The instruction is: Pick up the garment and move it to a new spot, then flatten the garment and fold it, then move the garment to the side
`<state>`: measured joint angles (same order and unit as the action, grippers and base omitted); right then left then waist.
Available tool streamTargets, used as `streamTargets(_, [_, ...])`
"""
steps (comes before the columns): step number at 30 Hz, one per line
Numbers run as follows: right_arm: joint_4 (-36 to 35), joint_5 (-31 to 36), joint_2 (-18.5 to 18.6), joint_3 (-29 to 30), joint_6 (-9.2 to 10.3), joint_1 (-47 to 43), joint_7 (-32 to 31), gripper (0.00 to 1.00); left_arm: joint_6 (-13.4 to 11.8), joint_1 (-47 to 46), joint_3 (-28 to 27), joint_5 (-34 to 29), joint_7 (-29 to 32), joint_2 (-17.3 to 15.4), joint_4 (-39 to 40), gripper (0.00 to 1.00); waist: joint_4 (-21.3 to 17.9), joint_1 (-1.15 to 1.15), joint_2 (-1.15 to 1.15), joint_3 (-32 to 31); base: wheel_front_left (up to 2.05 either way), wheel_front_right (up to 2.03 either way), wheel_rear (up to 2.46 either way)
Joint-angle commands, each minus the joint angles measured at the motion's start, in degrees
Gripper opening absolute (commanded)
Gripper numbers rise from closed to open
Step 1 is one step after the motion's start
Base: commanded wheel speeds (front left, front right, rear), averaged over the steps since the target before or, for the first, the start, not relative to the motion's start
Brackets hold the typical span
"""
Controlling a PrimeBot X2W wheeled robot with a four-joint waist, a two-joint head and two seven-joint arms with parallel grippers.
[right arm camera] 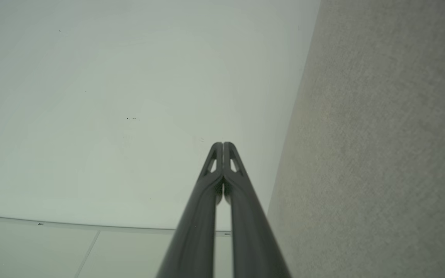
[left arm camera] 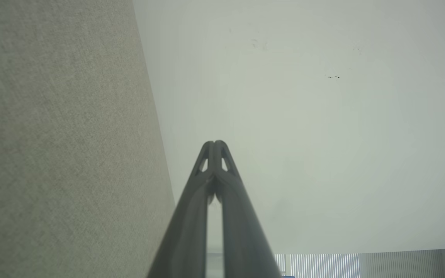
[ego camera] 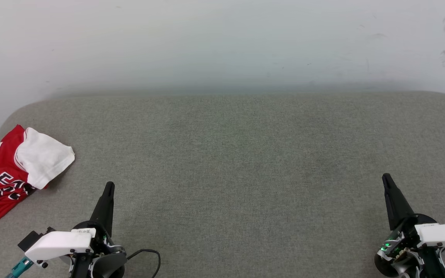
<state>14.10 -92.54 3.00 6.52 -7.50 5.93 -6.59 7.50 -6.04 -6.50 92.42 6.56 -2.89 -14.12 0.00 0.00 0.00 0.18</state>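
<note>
The garment (ego camera: 2,175), red with a white sleeve and black white-outlined lettering, lies crumpled at the far left edge of the grey fabric surface (ego camera: 230,166) in the head view. My left gripper (ego camera: 109,185) hovers at the lower left, a little to the right of the garment and apart from it, its tips pressed together with nothing between them. In the left wrist view the left gripper (left arm camera: 214,143) points at the pale wall. My right gripper (ego camera: 385,177) stands at the lower right, far from the garment, also shut and empty. The right gripper (right arm camera: 223,143) faces the wall too.
A pale wall (ego camera: 222,42) rises right behind the grey surface. The surface has rounded back corners and stretches wide between my two arms. A black cable (ego camera: 149,255) loops beside the left wrist.
</note>
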Motion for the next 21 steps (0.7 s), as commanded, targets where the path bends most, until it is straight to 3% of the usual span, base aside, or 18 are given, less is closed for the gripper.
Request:
streamTargets(1, [0.0, 0.3, -0.2, 0.0, 0.02, 0.7, -0.1, 0.0, 0.1, -0.5, -0.1, 0.0, 0.1, 0.0, 0.1, 0.0, 0.0, 0.0, 0.0, 0.0, 0.0, 0.0, 0.0])
streamTargets(21, [0.0, 0.3, -0.2, 0.0, 0.02, 0.7, 0.0, 0.0, 0.1, -0.5, -0.1, 0.0, 0.1, 0.0, 0.1, 0.0, 0.0, 0.0, 0.0, 0.0, 0.0, 0.0, 0.0])
